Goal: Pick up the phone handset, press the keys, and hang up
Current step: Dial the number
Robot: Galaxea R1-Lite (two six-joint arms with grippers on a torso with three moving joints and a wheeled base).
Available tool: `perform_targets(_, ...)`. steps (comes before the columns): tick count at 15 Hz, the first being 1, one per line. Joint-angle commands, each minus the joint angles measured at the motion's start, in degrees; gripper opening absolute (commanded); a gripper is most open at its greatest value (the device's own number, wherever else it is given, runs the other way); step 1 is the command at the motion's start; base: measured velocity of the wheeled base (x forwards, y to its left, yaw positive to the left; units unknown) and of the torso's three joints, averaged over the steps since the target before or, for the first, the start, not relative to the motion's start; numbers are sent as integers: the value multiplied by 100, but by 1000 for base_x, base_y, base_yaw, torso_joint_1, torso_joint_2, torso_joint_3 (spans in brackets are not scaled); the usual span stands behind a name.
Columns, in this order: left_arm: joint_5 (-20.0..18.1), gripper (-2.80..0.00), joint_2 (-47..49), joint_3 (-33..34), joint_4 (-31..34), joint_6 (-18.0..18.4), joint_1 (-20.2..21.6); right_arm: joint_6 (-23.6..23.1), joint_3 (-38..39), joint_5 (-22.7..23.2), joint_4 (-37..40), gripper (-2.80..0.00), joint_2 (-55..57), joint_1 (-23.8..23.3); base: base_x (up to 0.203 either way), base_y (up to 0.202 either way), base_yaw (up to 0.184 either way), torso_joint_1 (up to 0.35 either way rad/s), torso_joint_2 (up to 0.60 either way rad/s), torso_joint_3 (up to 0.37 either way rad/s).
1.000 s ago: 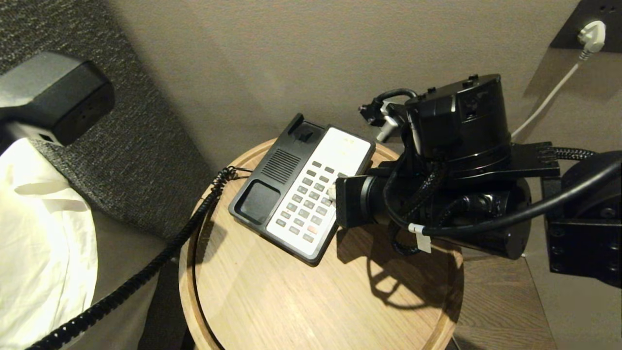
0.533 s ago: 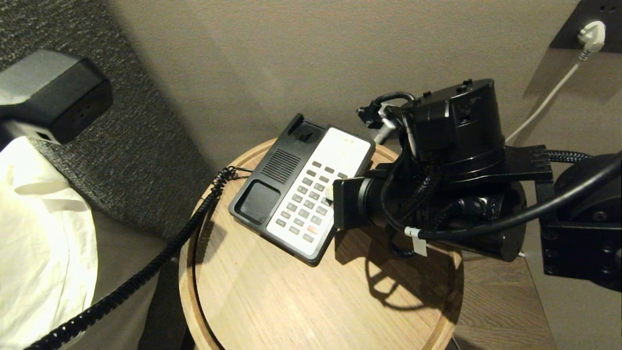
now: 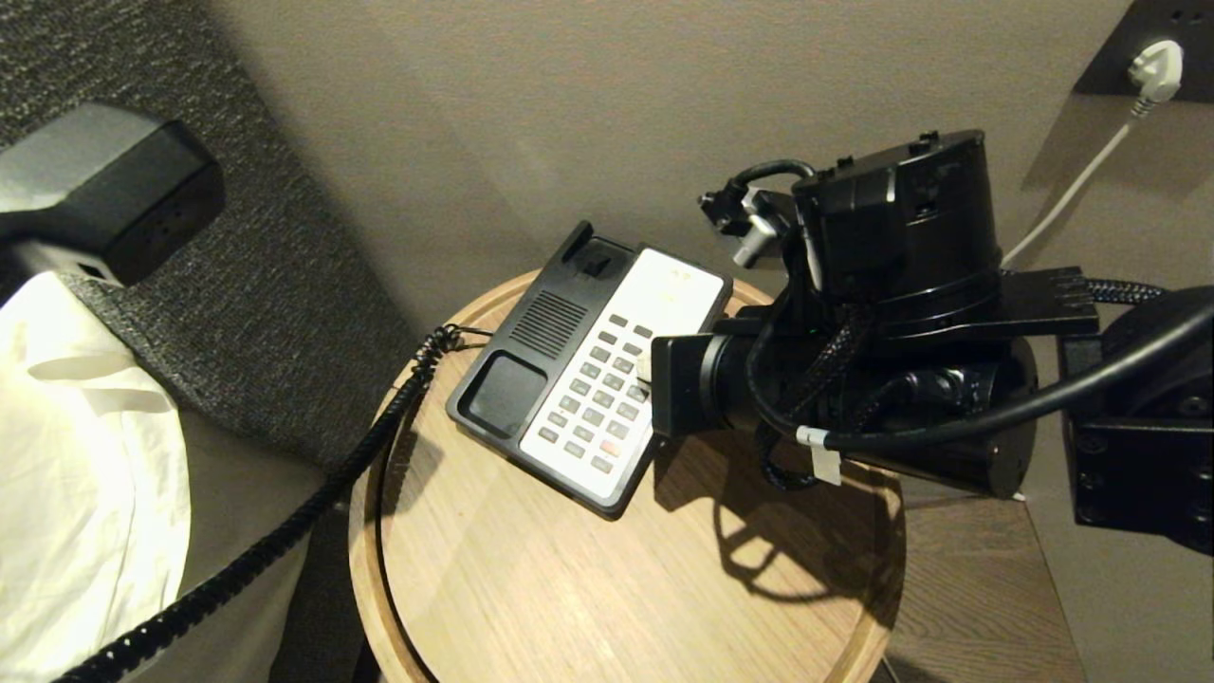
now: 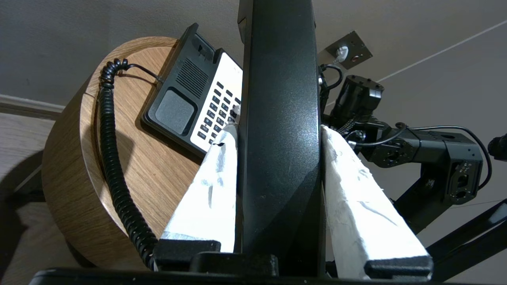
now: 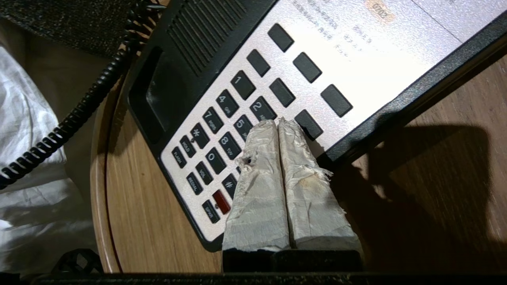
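Gripping the phone handset [image 4: 279, 118], left tool [image 4: 277, 130].

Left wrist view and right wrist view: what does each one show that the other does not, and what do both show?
Only the left wrist view shows the phone handset clamped between the left end effector fingers, and the wall socket.

Only the right wrist view shows the shut right end effector with its wrapped fingertips over the keypad, beside the 2 key, and the key labels.

Both show the phone base, the coiled cord and the round wooden table.
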Motion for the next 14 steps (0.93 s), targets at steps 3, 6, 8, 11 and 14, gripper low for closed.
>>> perform_targets(3,-2,-280,5,11,5,-22,1,22,-35,-7,-7,-280,-12,157,0,0,0,0,0,0)
perform_targets(6,-2,-280,5,2,-4,-22,1,22,-57,-7,-15,-280,64,179,0,0,0,0,0,0)
perform_targets(8,-2,-280,5,2,-1,-22,1,30,-59,-7,2,-280,78,259,0,0,0,0,0,0)
perform_targets(11,-2,-280,-4,11,5,-29,1,39,34,-1,36,-280,126,402,0,0,0,0,0,0)
perform_targets(14,-2,-280,-22,11,5,-22,1,39,9,2,20,-280,225,490,0,0,0,0,0,0)
